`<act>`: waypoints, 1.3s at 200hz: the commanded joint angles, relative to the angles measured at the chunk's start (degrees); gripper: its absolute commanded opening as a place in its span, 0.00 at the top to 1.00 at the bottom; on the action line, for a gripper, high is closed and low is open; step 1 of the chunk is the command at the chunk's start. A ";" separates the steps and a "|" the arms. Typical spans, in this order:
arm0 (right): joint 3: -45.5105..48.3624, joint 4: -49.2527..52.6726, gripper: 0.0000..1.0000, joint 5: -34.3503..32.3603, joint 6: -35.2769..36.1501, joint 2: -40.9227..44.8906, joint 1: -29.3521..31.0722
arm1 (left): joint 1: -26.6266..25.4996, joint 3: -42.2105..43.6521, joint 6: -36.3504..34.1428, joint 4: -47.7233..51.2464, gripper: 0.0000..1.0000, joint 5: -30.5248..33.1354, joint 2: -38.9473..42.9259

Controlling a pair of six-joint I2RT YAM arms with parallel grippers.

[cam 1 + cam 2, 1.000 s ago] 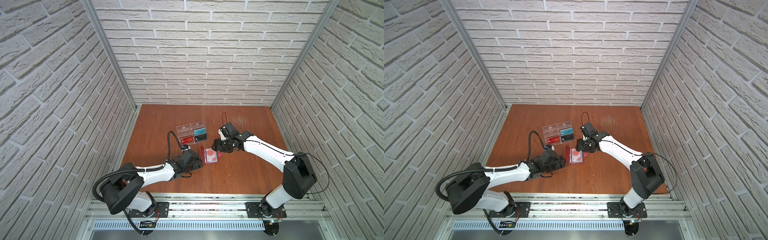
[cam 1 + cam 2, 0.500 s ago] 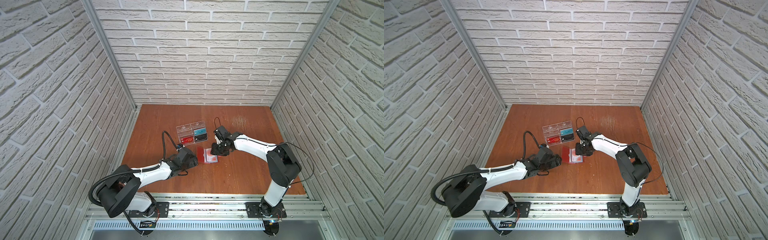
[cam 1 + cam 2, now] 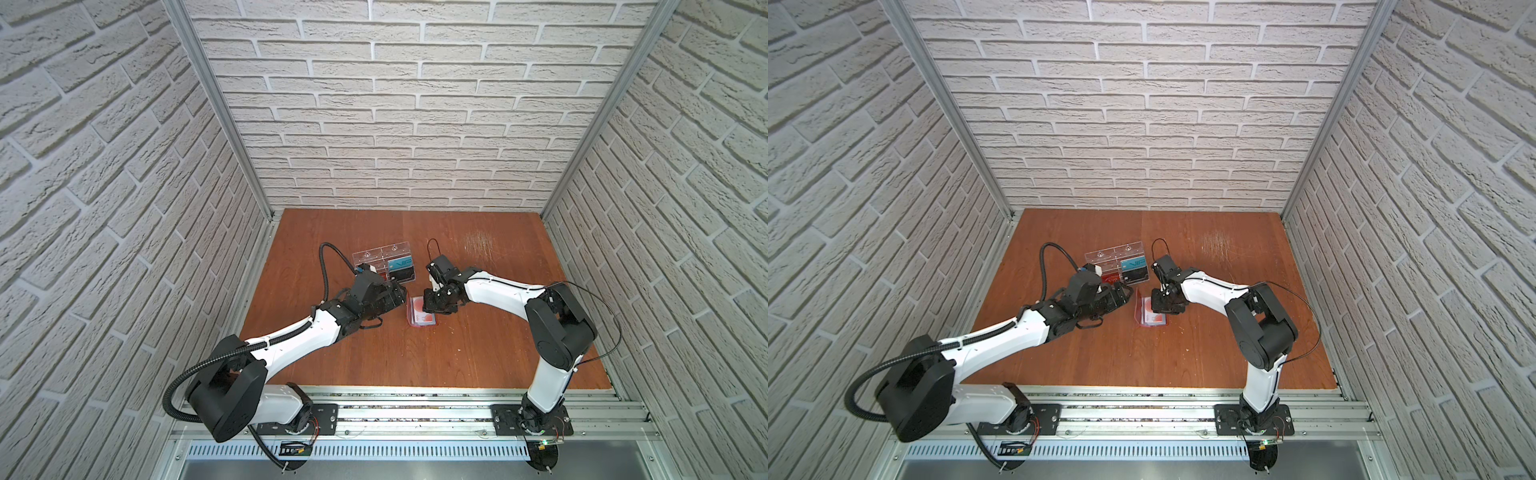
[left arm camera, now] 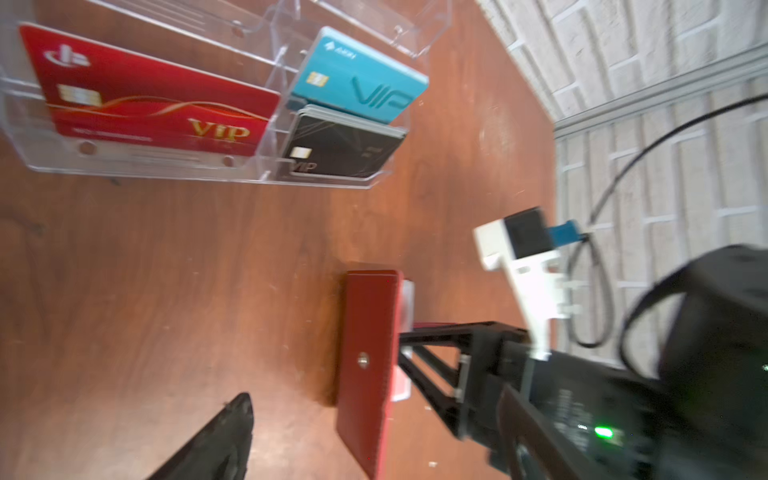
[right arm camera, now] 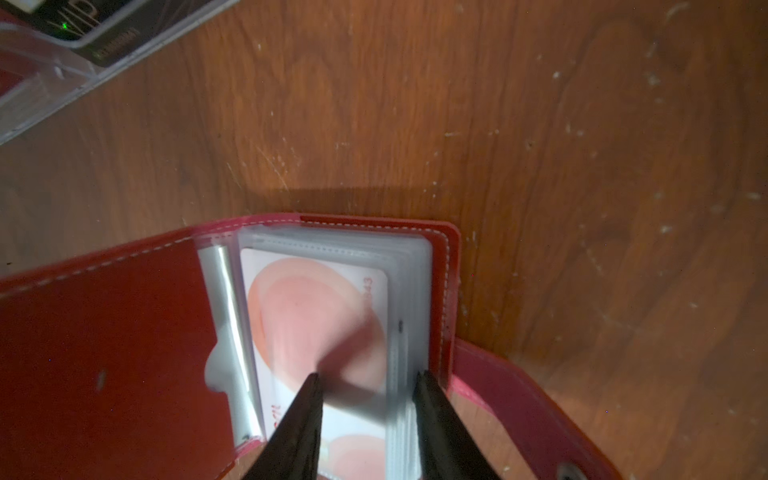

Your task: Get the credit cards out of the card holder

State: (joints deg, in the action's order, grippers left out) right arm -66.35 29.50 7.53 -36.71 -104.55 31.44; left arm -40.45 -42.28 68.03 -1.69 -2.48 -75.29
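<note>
The red card holder lies open mid-table. Its left cover stands nearly upright below the wide-open jaws of my left gripper, without touching either one. A white credit card with red circles shows through the top clear sleeve. My right gripper points down onto the sleeves. Its fingers stand a narrow gap apart, astride the sleeve stack's outer edge. The snap tab lies flat beside them.
A clear acrylic rack stands just behind the holder, close to both grippers. It holds a red VIP card, a teal VIP card and a black card. Brick walls close in three sides.
My right gripper has come down over the holder and its jaws have narrowed. My left gripper has risen away from the cover and opened wider.
</note>
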 commanded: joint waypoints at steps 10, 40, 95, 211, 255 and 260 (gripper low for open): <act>2.60 -3.39 0.61 1.20 -1.32 0.91 0.20 | 1.16 -0.25 9.01 -9.53 0.08 -4.83 1.39; 3.45 -4.75 0.62 2.02 -2.10 1.02 0.20 | 1.16 -0.70 14.60 -14.68 0.09 -6.27 -0.54; 4.73 -6.27 0.63 2.97 -3.11 2.28 0.14 | 0.55 -2.57 22.76 -23.99 0.10 -7.45 -7.31; 5.77 -6.64 0.65 3.04 -2.90 3.41 -0.33 | -0.25 -1.28 29.62 -33.13 0.11 -6.18 -15.12; 6.19 -7.38 0.65 3.55 -3.25 3.38 -0.48 | -0.60 -2.86 30.86 -33.67 0.11 -6.84 -17.40; 6.34 -7.58 0.65 3.70 -3.35 3.46 -0.50 | -0.64 -2.85 31.05 -33.85 0.11 -6.86 -17.76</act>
State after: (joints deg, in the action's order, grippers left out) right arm -61.60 22.65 9.41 -39.13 -102.54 30.89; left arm -40.58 -43.83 97.84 -31.64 -9.34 -91.20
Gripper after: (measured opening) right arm 0.350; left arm 0.889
